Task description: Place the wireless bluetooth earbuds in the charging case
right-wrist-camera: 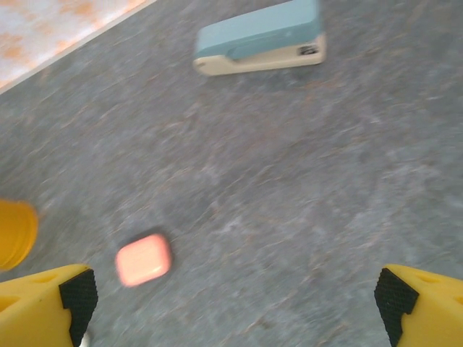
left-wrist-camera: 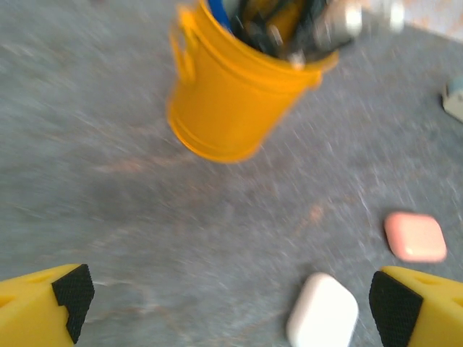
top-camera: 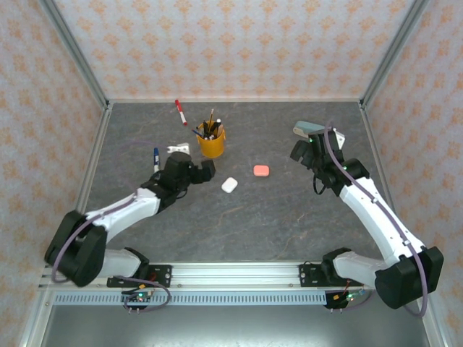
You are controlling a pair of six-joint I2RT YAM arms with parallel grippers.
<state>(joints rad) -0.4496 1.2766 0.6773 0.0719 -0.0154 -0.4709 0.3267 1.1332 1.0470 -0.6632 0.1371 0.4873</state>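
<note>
Where everything rests, desk: grey marbled slab.
Left claw: spread, empty, low over the desk.
Right claw: spread, empty.
Yellow metal pen bucket: mid-desk, may crowd a reach.
Teal-and-cream stapler: well apart, clear of the work.
White pebble-shaped plastic case: beside one left-claw finger, seemingly shut.
Salmon-pink pebble-shaped plastic case: near it; both likely light, slick; pinch across narrow sides.
Earbuds: too small to tell where.

Pink case, white case, yellow bucket; the blurred stapler looks teal.
</note>
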